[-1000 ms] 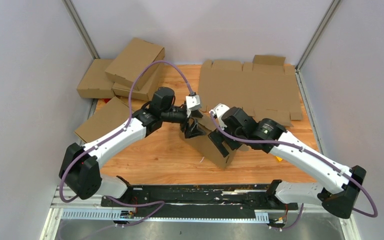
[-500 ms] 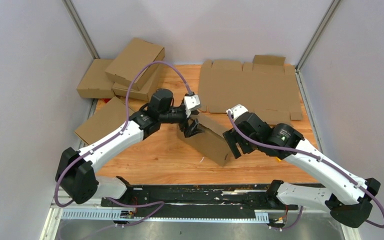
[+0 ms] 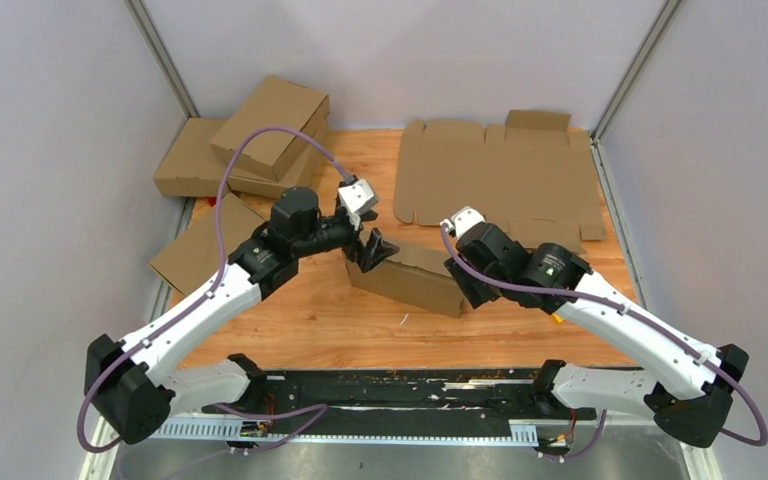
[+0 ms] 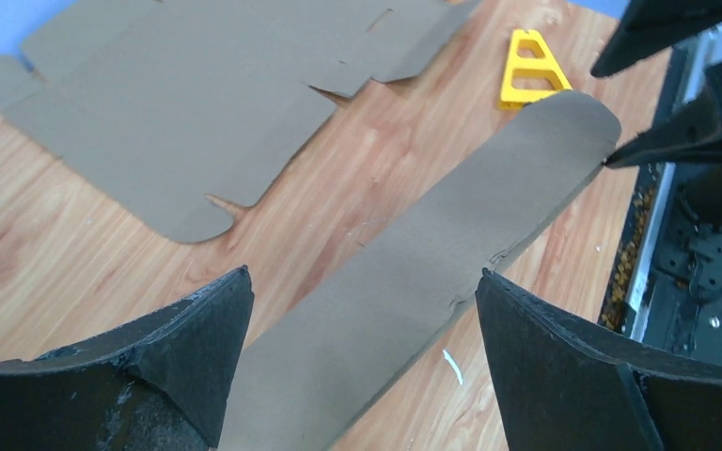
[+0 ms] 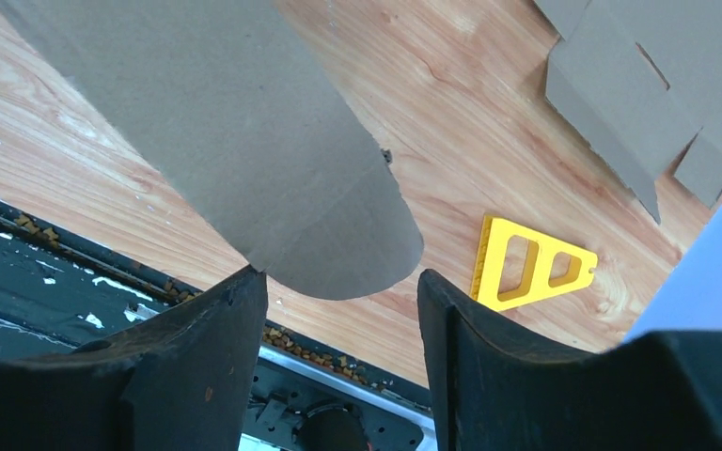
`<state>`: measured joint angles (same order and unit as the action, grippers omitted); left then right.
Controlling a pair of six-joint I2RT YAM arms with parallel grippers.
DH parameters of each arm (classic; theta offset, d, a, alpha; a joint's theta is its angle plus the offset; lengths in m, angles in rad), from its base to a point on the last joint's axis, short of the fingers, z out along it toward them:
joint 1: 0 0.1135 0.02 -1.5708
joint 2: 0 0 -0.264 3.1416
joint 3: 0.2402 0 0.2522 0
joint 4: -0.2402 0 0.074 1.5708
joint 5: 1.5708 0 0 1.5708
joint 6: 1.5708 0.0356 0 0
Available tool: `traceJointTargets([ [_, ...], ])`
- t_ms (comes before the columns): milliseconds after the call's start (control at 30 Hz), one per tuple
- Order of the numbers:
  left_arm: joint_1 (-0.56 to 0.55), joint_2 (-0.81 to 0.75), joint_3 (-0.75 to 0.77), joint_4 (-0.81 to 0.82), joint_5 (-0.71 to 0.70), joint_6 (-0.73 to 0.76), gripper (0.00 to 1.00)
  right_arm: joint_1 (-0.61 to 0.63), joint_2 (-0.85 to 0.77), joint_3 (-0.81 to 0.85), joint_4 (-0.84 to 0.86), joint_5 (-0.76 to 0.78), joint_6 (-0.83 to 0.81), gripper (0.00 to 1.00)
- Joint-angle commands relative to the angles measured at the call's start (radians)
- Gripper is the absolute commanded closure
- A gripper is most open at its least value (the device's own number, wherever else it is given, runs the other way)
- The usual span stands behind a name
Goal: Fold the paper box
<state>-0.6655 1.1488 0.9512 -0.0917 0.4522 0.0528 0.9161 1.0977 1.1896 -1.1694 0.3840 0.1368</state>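
Box (image 3: 405, 280) part-folded, flap (image 4: 414, 272) loose — tuck remains. Left gripper (image 4: 362, 282), 9 o'clock end, wide open, empty; right gripper (image 5: 338, 277), 3 o'clock, half-open round flap tip — grip unclear.

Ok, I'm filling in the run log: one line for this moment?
task: fold paper box | left gripper: open, above box | right gripper: jaws either side of rounded flap, grip unclear

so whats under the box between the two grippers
Bare wooden table shows around the paper box; the spot beneath it is covered. A yellow triangle lies beside it, not under.
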Motion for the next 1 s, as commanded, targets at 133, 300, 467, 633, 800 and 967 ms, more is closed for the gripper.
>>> traceJointTargets([
  [133,0.02,-0.131,-0.069,-0.041,-0.371,-0.262,0.02,0.017,-0.078,-0.037,0.112,-0.011,-0.03,0.24],
  [300,0.073,-0.227,-0.171,-0.024,-0.492,-0.382,0.0,0.015,-0.205,-0.071,0.174,-0.044,0.117,0.1],
  [467,0.096,-0.264,-0.204,-0.056,-0.476,-0.4,0.0,0.005,-0.275,-0.102,0.13,0.013,0.141,0.04],
  [633,0.096,-0.364,-0.307,-0.013,-0.458,-0.394,0.01,0.005,-0.313,-0.112,0.14,-0.028,0.149,0.05],
  [800,0.096,-0.405,-0.38,0.062,-0.366,-0.329,0.05,0.006,-0.313,-0.127,0.167,-0.05,0.117,0.09],
  [967,0.096,-0.363,-0.425,0.175,-0.327,-0.345,0.05,0.006,-0.348,-0.158,0.219,-0.066,0.099,0.09],
])
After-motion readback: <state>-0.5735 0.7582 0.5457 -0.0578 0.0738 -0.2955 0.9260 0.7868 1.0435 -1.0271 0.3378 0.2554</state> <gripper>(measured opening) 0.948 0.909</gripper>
